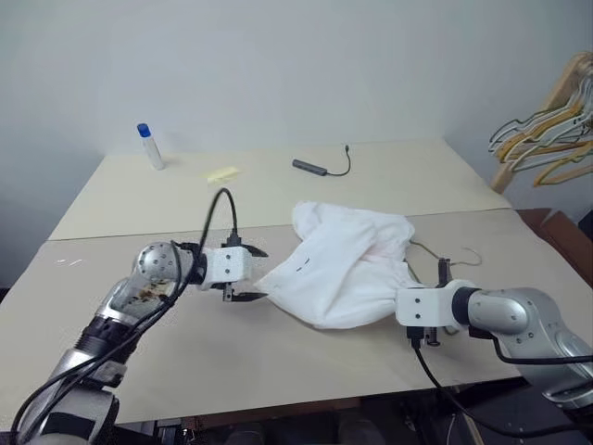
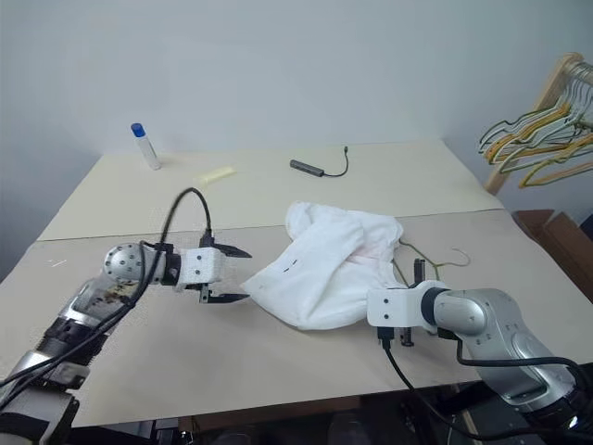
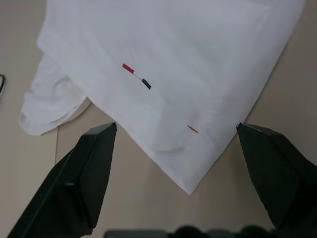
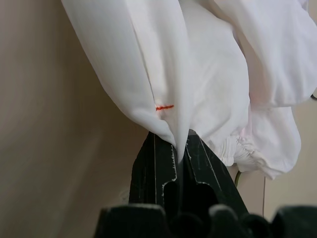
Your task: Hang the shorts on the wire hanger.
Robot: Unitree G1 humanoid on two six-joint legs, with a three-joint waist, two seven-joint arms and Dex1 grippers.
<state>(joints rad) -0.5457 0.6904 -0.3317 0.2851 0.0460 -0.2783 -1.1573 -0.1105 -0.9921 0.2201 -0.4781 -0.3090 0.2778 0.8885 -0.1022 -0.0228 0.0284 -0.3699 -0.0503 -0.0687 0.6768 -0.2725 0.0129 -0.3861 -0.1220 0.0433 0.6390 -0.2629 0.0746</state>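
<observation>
The white shorts (image 1: pixel 347 264) lie bunched in the middle of the table, with small red and black marks (image 3: pixel 136 76) on the cloth. My right gripper (image 4: pixel 173 144) is shut on a fold of the shorts at their right edge, close to the gathered waistband (image 4: pixel 242 148). At the shorts' left corner my left gripper (image 1: pixel 259 274) stands open, a finger on each side of the corner (image 3: pixel 190 191), not touching it. The wire hanger (image 1: pixel 463 252) lies mostly hidden beneath the shorts; its thin hook and a little wire show at their right.
A bottle with a blue cap (image 1: pixel 150 146), a yellow slip (image 1: pixel 222 173) and a black cable with a grey adapter (image 1: pixel 320 167) lie on the far table half. Bunched yellow and green hangers (image 1: pixel 547 139) hang on a wooden rack at far right.
</observation>
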